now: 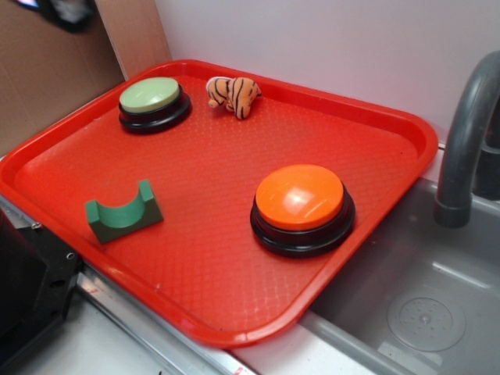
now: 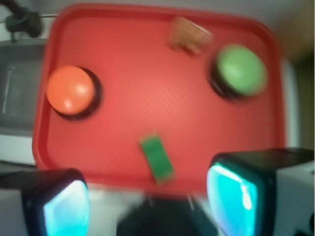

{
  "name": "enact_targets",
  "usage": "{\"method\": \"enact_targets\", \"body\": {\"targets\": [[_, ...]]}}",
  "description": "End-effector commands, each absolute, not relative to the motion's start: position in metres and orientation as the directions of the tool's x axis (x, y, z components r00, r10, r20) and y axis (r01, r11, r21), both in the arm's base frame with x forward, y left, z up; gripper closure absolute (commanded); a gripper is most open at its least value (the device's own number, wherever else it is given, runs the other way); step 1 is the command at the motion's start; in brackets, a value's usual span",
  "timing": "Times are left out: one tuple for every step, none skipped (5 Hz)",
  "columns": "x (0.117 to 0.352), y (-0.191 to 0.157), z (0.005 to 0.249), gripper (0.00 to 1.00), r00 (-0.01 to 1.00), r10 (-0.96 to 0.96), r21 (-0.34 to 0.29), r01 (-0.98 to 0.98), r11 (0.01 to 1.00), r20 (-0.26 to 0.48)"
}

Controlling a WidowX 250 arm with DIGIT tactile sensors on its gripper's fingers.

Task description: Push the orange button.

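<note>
The orange button (image 1: 300, 196), a glossy domed cap on a black round base, sits on the right part of the red tray (image 1: 195, 258). The blurred wrist view shows this orange button (image 2: 70, 90) at the left of the tray. My gripper (image 2: 150, 201) hangs high over the tray's near edge, far from the button. Its two fingers (image 2: 66, 209) stand wide apart with nothing between them. Only a blurred bit of the gripper shows at the top left corner of the exterior view.
A pale green button (image 1: 153, 97) stands at the tray's far left corner, a plush tiger (image 1: 233, 94) beside it. A green arched block (image 1: 123, 212) lies at the front left. A grey sink (image 1: 422, 312) and faucet (image 1: 462, 141) are to the right.
</note>
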State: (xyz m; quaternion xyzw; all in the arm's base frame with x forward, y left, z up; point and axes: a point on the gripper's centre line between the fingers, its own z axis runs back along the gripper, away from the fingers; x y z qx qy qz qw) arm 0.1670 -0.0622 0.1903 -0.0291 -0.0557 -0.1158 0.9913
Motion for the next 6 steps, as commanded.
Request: {"method": "enact_targets", "body": {"targets": [[0.208,-0.137,0.129,0.00,0.737,-0.656,-0.021,0.668,0.744,0.164],[0.207,-0.146,0.103,0.00,0.587,-0.794,0.001,0.804,0.595,0.159],[0.212,-0.152,0.088,0.00,0.535,-0.832,0.022,0.839,0.543,0.148],[0.213,-0.152,0.074,0.00,0.511,-0.847,0.038,0.853,0.521,0.143],[0.216,-0.151,0.066,0.00,0.489,-0.858,0.043,0.865,0.501,0.161],[0.217,-0.151,0.062,0.00,0.488,-0.861,0.035,0.867,0.497,0.148]]}}
